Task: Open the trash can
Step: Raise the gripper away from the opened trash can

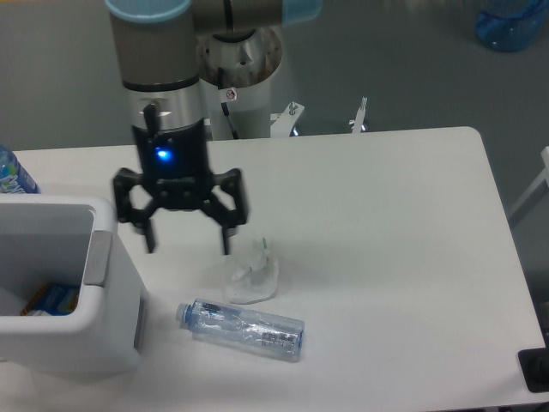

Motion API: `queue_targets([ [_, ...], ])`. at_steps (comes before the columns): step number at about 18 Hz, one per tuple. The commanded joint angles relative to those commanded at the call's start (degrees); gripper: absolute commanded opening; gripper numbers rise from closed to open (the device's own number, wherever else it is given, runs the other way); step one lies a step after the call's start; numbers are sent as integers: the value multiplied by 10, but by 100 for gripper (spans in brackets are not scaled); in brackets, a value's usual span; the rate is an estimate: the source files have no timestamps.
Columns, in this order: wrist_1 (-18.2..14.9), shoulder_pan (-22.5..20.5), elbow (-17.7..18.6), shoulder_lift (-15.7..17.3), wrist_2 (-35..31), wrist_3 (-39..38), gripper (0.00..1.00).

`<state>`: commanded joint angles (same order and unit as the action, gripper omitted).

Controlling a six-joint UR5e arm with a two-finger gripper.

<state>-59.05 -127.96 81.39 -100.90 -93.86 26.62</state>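
Plastic blue bottle top (12,172) is peeking in at the far left edge of the frame, just above the trash can (111,330). That white bin is sitting at the lower left of the white surface (395,249), its top standing open so the inside is showing, with a blue and orange package (53,299) lying at the bottom. Its grey push tab (98,257) is facing up on the right rim. Just right of the bin and above it, the gripper (187,243) is hanging from the arm with a blue light glowing on its body; its black fingers (228,240) are spreading wide apart, pinching nothing and touching nothing. Below and right of the gripper, a crumpled clear plastic wrapper (252,275) is lying on the surface. Just below that, a clear water bottle (243,328) is lying on its side, cap pointing left toward the bin.
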Motion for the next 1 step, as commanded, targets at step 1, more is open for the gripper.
queue_targets([
  [1,-11,-4,0,0,-4,4,100],
])
